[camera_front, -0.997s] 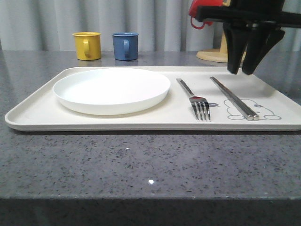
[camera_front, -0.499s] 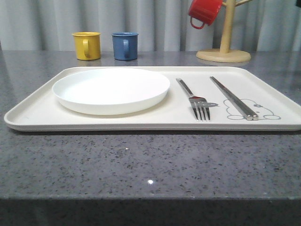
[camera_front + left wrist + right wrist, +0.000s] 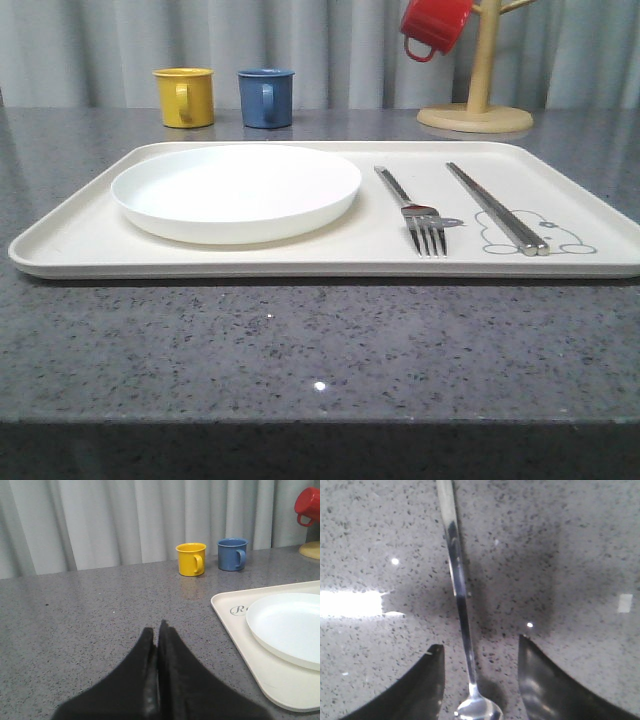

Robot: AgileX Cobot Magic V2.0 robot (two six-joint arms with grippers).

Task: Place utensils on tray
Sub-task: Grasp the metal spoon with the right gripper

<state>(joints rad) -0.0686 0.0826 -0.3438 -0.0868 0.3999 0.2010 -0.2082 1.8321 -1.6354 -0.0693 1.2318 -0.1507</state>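
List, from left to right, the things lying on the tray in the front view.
White plate → fork → chopsticks → drawn bear, all on the tray.

One tray (image 3: 90,235), one plate (image 3: 236,190), one fork (image 3: 415,210), two chopsticks (image 3: 495,207), one spoon (image 3: 461,605), three mugs (image 3: 185,97), seemingly one stand (image 3: 476,110).

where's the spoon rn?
Right wrist view: the spoon lies flat on the grey speckled countertop, not on the tray, its handle running between the open fingers of the right tool.
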